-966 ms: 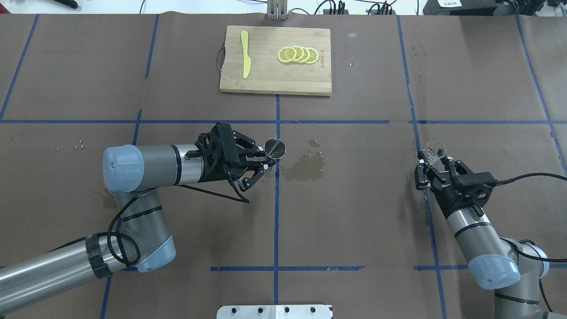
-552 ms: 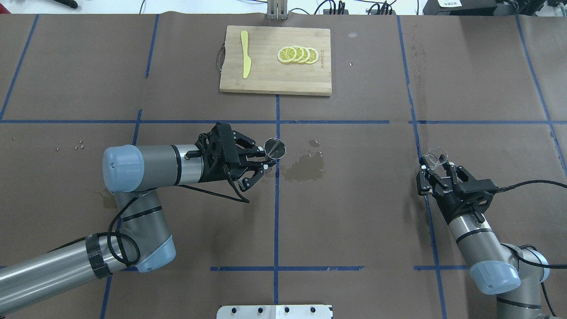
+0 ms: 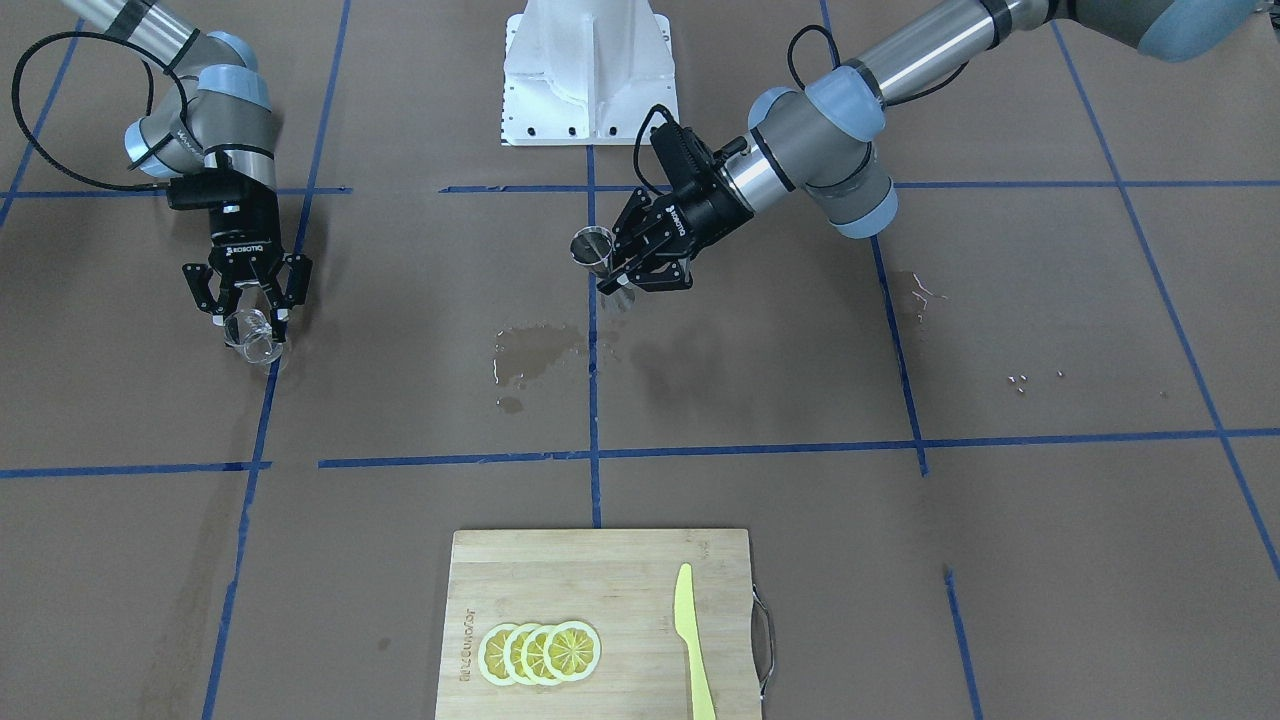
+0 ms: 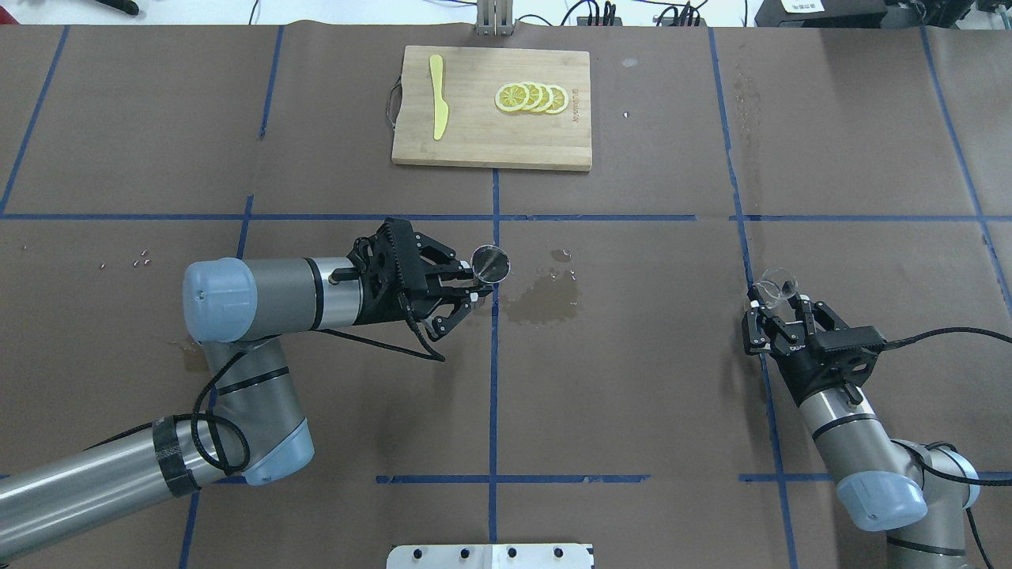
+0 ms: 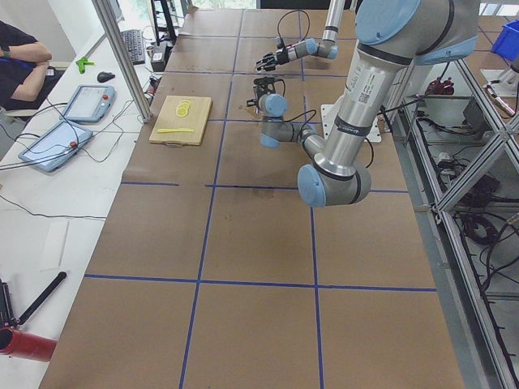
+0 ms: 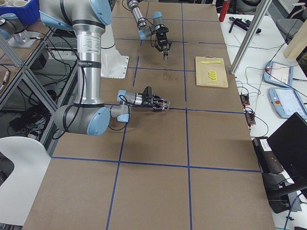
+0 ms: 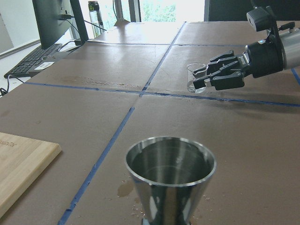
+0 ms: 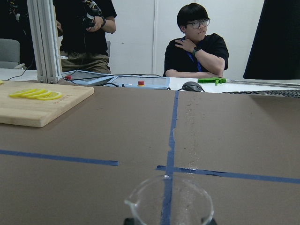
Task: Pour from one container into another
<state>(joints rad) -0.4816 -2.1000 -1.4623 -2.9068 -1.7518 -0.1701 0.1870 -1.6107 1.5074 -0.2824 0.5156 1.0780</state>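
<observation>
2 arms in view, 1 vessel each.

Left gripper (image 4: 477,285): fingers clenched on the jigger (image 4: 491,264). You see it upright, mouth up, near the middle of the table (image 4: 632,395), beside the centre tape line. Its base is held clear of the table.

Wet patch (image 4: 541,304): on the paper, just to the jigger's right.

Right gripper (image 4: 779,308): fingers partly closed, gripping the glass. The glass (image 4: 775,283) is held upright at the robot's right, over a blue tape line, between the fingertips.

Glass and jigger are well apart.

Far side: board (image 4: 474,146) with lemon slices (image 4: 531,97) and a yellow knife (image 4: 437,96). Your right wrist view also shows a seated person (image 8: 197,47) and a standing person (image 8: 86,33) beyond the table.
</observation>
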